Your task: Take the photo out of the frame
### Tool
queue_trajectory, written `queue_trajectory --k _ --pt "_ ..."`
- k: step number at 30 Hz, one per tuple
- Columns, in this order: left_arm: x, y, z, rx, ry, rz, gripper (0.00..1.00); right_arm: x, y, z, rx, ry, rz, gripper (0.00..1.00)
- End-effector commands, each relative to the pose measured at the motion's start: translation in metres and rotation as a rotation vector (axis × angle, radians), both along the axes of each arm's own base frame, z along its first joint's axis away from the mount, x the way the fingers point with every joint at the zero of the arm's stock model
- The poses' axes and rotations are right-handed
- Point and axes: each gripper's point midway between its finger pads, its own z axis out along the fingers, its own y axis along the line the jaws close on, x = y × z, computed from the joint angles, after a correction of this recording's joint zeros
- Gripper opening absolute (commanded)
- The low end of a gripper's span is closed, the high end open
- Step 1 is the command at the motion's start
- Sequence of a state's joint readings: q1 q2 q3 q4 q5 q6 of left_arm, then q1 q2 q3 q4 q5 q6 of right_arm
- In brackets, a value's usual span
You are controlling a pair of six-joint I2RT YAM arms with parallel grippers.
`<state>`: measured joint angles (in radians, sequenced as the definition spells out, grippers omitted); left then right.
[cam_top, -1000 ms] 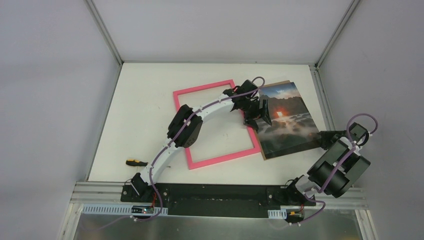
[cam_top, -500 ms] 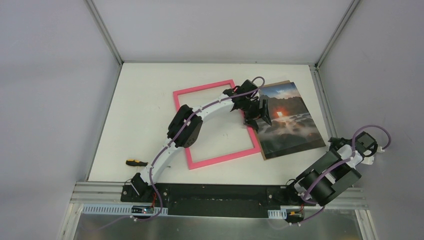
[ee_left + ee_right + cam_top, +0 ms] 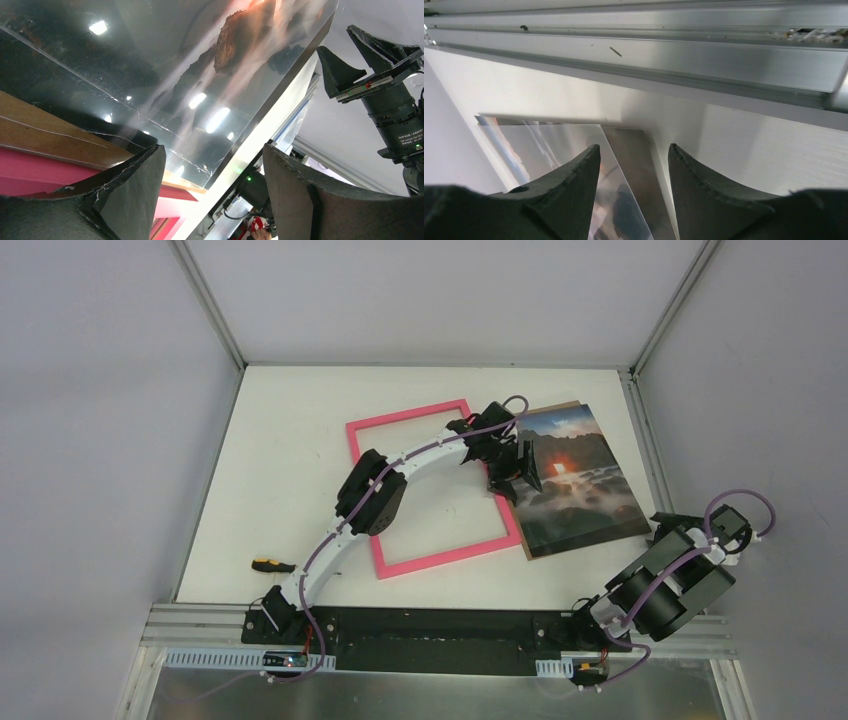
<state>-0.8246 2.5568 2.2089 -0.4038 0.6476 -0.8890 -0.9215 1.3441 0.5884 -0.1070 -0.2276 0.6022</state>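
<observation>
Lying on the table (image 3: 290, 470), the photo (image 3: 575, 480) sits just right of the frame (image 3: 450, 555), its left edge overlapping the frame's right rail. The left gripper (image 3: 520, 475) hangs over that edge, fingers (image 3: 135, 185) spread, nothing pinched between them. The right gripper (image 3: 662, 523) hovers off the photo's near right corner, apart from it, fingers (image 3: 574, 185) likewise spread and empty.

A white table (image 3: 280, 480) sits boxed by plain grey walls (image 3: 90, 440) and aluminium corner posts (image 3: 207, 300).
</observation>
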Motion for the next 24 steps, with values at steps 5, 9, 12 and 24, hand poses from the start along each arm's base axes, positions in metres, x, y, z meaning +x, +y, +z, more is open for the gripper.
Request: queue_trajectory --k 5,9,12,24 --pt "-0.008 0.007 -0.024 0.049 0.036 0.003 0.73 0.026 -0.012 0.028 -0.079 -0.154 0.056 0.54" --pt "-0.009 0.009 -0.026 0.056 0.045 0.007 0.73 0.029 -0.011 0.034 -0.074 -0.177 0.057 0.54" --pt "-0.009 0.009 -0.027 0.059 0.050 0.010 0.73 0.030 -0.009 0.041 -0.081 -0.196 0.057 0.53" --pt "-0.010 0.009 -0.027 0.057 0.054 0.007 0.73 0.003 -0.012 0.009 -0.064 -0.020 0.001 0.54"
